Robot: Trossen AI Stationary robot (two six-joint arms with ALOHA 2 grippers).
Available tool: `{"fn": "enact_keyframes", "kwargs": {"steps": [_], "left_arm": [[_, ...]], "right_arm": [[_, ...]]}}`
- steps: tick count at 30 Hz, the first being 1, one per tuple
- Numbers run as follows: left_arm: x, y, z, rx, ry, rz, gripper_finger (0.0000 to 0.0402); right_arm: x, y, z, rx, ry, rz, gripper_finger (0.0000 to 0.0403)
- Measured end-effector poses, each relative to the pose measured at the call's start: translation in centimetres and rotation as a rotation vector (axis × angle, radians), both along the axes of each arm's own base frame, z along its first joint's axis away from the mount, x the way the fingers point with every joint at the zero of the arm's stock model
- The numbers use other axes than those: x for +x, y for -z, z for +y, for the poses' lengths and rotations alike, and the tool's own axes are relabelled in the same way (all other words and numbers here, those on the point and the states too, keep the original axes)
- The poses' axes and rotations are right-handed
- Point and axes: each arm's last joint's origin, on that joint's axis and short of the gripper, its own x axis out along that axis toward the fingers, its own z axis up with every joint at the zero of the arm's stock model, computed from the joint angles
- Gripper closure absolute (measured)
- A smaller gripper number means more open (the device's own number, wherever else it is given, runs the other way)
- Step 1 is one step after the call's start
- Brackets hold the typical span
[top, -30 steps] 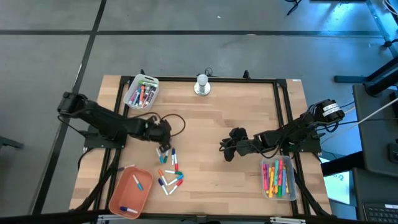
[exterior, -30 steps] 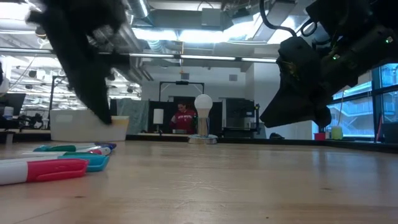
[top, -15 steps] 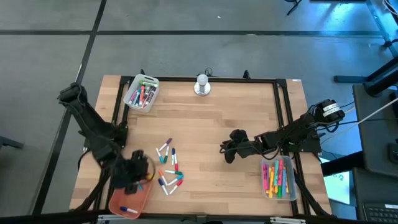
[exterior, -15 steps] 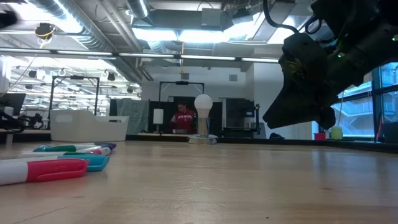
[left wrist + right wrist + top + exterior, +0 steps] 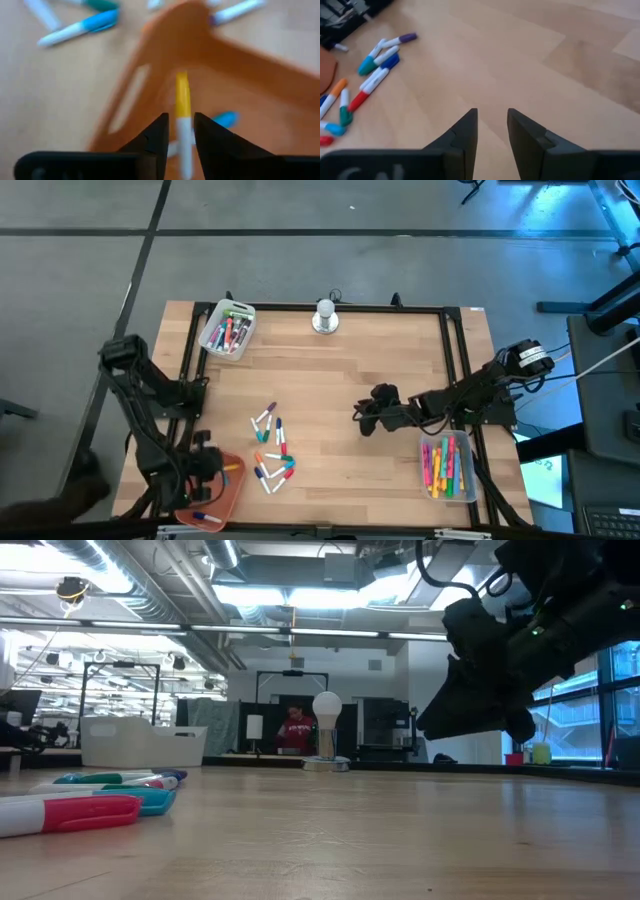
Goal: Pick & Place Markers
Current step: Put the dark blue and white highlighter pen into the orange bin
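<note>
Currently over the orange plastic tray (image 5: 240,55): a white-barrelled marker with a yellow cap (image 5: 183,107), lined up at the left gripper (image 5: 180,120); gripped or already let go, cannot tell. Inside the tray, a blue-capped marker (image 5: 226,119) already. Left to do, by the look of it: about a dozen loose markers (image 5: 272,448) scattered on the wooden table (image 5: 350,360) just beside the tray. Farther right, the right gripper (image 5: 364,420), parted and empty, waiting near mid-table.

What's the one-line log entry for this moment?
left gripper: over orange tray, yellow-capped marker between fingers | right gripper: open, empty, above table | loose markers: mid-table
</note>
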Motion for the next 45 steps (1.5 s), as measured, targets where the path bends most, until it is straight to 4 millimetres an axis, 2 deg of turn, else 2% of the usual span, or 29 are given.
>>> {"fn": "enact_keyframes", "kwargs": {"steps": [3,8,10,17,20,25,29,33,40,45], "left_arm": [[0.0,0.5,1.0,0.085,-0.102,0.015,0.0298],[1.1,0.4,2.8,0.274,-0.216,-0.154,0.0265],[1.8,0.3,3.4,0.283,-0.270,-0.191,0.0254],[3.6,-0.3,4.8,0.261,-0.364,-0.132,0.0232],[4.0,-1.7,4.9,0.272,-0.319,-0.107,0.0231],[4.3,-5.2,5.4,0.306,-0.335,-0.279,0.0230],[3.9,-6.0,6.1,0.297,-0.376,-0.308,0.0231],[3.3,-5.6,6.6,0.266,-0.488,-0.176,0.0234],[1.3,-5.6,7.6,0.281,-0.693,0.245,0.0264],[1.1,-5.3,7.2,0.226,-0.637,0.420,0.0293]], "right_arm": [[0.1,0.0,-0.4,-0.002,0.019,0.000,0.0296],[0.2,0.0,-0.9,-0.005,0.036,0.003,0.0296],[0.3,0.0,-1.3,-0.004,0.047,0.003,0.0296],[0.5,0.0,-2.6,-0.018,0.091,0.014,0.0296],[0.6,0.0,-3.0,-0.014,0.109,0.009,0.0296],[0.9,-0.2,-3.4,0.019,0.154,-0.040,0.0296],[0.9,-0.3,-3.4,0.014,0.133,-0.041,0.0296],[0.9,-0.2,-3.0,0.029,0.089,-0.025,0.0296],[0.8,-0.2,-2.5,0.012,0.056,-0.016,0.0296],[0.8,-0.2,-2.5,0.002,0.069,-0.018,0.0296]]}}
